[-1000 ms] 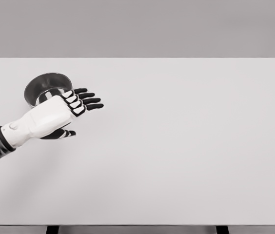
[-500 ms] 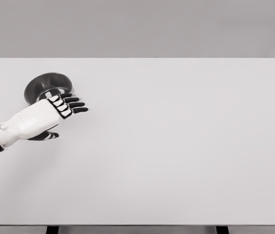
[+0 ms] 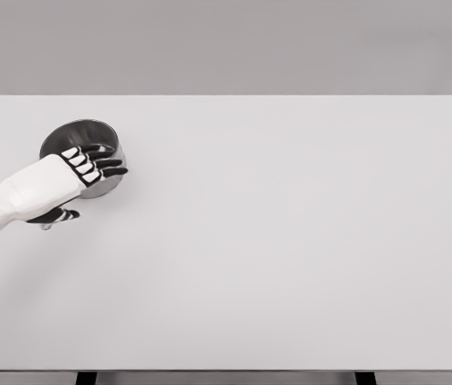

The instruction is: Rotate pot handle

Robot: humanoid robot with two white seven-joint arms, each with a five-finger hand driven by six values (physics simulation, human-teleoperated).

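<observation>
Reaching in over the white table (image 3: 290,241), the left hand (image 3: 66,172) lies across the near side of the metal pot (image 3: 78,136), fingers (image 3: 102,160) loosely extended against its wall, gripping nothing.

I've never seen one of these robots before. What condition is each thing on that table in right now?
pot: upright on the table's far left, open top, nothing visible inside; its handle cannot be made out.
left hand: fingers stretched out over the pot's near rim, holding nothing.
table: white, flat, bearing the pot.
right hand: out of view.
</observation>
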